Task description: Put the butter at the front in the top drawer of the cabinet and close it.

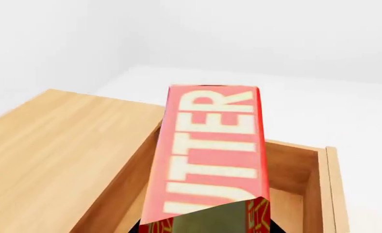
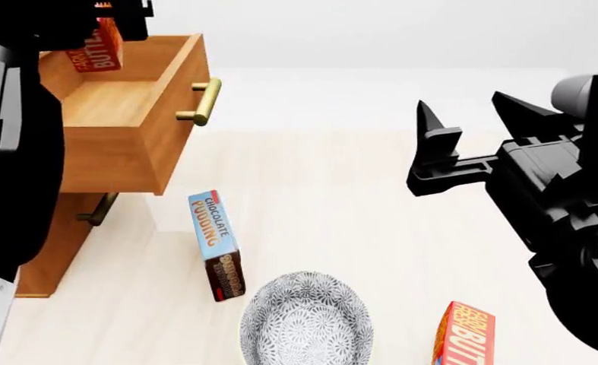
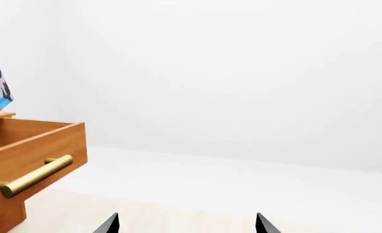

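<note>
My left gripper [image 2: 101, 15] is shut on the red butter [image 2: 96, 47] and holds it over the open top drawer [image 2: 126, 114] of the cabinet [image 2: 55, 251]. In the left wrist view the butter [image 1: 213, 150] fills the middle, above the drawer's inside [image 1: 294, 170] and beside the cabinet top [image 1: 55, 145]. My right gripper [image 2: 471, 125] is open and empty, in the air to the right of the drawer. Its fingertips [image 3: 109, 224] show in the right wrist view, with the drawer's brass handle [image 3: 32, 177] off at the left edge. A second butter carton [image 2: 466, 334] stands at the front right.
A blue-and-brown chocolate pudding box [image 2: 216, 243] stands on the pale floor below the drawer front. A patterned grey bowl [image 2: 304, 323] sits in front of it. A lower drawer handle [image 2: 98, 209] shows under the open drawer.
</note>
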`<state>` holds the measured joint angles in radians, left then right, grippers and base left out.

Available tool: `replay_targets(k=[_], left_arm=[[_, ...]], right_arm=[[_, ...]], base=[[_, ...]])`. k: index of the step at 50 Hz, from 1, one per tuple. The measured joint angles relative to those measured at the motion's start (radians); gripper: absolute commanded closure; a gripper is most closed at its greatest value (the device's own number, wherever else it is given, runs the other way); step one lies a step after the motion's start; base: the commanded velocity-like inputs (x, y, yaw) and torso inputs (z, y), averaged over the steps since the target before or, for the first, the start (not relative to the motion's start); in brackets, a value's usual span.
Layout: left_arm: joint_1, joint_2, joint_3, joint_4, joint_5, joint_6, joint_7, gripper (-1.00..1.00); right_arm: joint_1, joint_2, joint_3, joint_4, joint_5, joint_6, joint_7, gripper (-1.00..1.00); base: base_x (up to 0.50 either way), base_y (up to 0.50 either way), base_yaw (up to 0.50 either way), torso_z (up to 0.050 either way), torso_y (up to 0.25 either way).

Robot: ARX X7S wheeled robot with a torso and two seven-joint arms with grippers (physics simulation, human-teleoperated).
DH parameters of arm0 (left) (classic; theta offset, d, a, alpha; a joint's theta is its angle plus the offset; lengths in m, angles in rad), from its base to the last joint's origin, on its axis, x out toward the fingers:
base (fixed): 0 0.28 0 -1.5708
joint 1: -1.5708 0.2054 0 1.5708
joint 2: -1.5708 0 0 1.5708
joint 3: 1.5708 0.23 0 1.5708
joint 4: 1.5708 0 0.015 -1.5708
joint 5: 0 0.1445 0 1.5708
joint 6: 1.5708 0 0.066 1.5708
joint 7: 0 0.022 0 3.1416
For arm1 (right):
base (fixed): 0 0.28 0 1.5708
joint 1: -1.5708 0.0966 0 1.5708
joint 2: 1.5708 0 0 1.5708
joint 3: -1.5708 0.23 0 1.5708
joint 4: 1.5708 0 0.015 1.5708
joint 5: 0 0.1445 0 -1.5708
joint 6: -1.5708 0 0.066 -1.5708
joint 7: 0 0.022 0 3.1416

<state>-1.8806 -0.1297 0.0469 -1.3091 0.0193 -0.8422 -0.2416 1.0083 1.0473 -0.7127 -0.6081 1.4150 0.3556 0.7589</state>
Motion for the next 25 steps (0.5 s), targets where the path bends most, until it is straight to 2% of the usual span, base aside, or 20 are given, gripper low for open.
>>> replay_targets(k=[25], left_arm=[[0.068, -0.037, -0.088, 0.0, -0.029, -0.004, -0.118, 1.0]], right_arm=[[-0.044, 0.012, 0.003, -0.007, -0.016, -0.03, -0.017, -1.0]], base=[[0.0, 0.0, 0.0, 0.0, 0.001]])
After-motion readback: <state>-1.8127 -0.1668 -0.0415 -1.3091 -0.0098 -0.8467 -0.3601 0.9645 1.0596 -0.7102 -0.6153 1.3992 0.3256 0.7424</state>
